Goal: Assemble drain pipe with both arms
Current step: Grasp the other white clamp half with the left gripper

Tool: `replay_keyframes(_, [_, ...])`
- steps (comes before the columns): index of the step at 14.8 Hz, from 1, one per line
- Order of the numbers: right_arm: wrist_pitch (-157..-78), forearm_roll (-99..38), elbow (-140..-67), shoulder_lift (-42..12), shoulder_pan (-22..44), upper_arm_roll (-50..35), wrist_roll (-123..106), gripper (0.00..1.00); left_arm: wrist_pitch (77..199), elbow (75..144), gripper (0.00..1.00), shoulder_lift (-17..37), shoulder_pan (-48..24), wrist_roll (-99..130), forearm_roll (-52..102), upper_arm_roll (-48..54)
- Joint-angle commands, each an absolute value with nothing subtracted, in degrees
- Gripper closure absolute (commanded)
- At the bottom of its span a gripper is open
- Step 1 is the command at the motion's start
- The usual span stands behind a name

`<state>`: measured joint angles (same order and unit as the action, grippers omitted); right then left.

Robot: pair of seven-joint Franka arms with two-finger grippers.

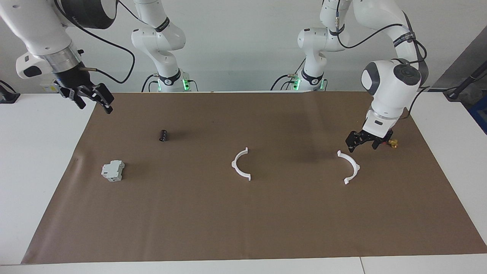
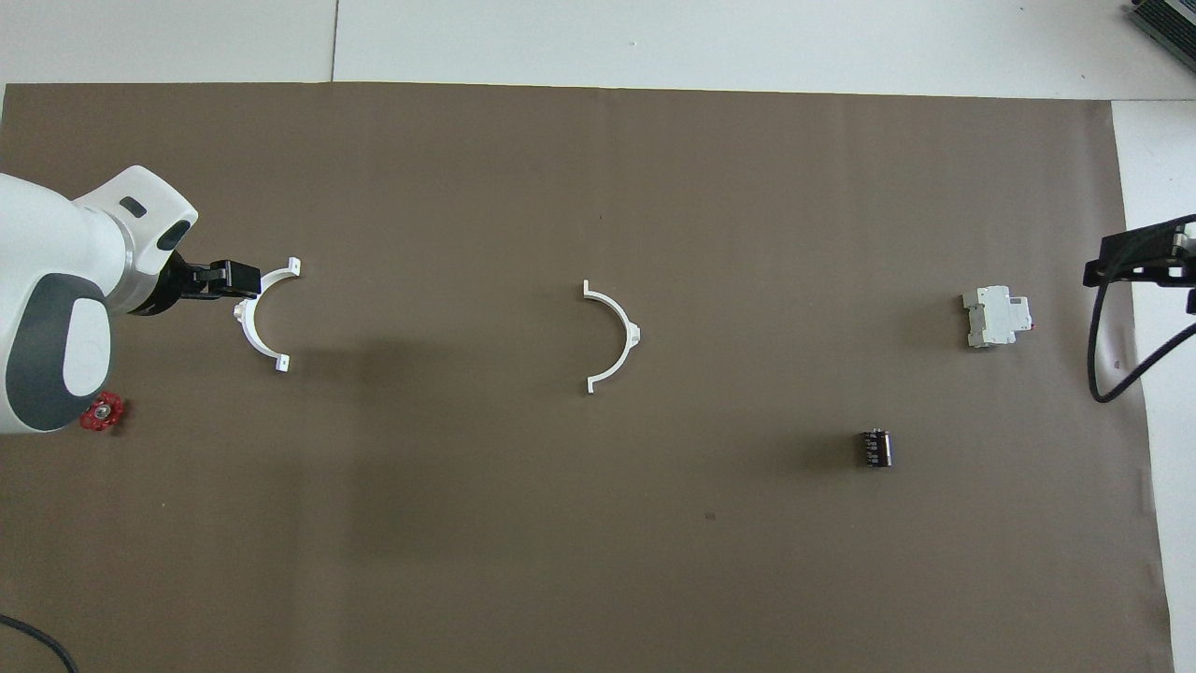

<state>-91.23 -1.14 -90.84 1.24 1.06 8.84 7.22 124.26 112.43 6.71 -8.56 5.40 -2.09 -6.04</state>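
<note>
Hanging low beside one half-ring [image 1: 349,167], the left end effector [image 1: 362,144] gapes empty; the right end effector [image 1: 92,102], raised, likewise.

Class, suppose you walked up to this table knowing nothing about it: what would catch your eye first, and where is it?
Two white half-rings lie apart on the brown mat, one mid-table, the other toward the left arm's end. The left hand hangs open low, just over the mat beside that second half-ring. The right hand hangs open over the mat's edge at the right arm's end.
</note>
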Motion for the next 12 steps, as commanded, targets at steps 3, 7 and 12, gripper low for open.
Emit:
replay_keyframes(3, [-90.5, -0.5, -91.8, 1.8, -0.2, 7.8, 5.6, 0.00, 127.8, 113.2, 0.00, 8.8, -8.3, 5.0, -3.3, -5.7])
replay_keyframes(7, [-91.4, -0.4, -92.3, 2.3, 0.4, 7.6, 5.4, 0.00, 136.2, 117.8, 0.00, 10.9, -8.1, 5.1, -3.3, -5.7])
replay_keyframes(12, [-88.8, -0.7, -91.5, 1.1, 0.5, 7.4, 5.3, 0.00, 139.5, 118.5, 0.00, 13.5, -6.2, -0.5, -3.3, -5.5])
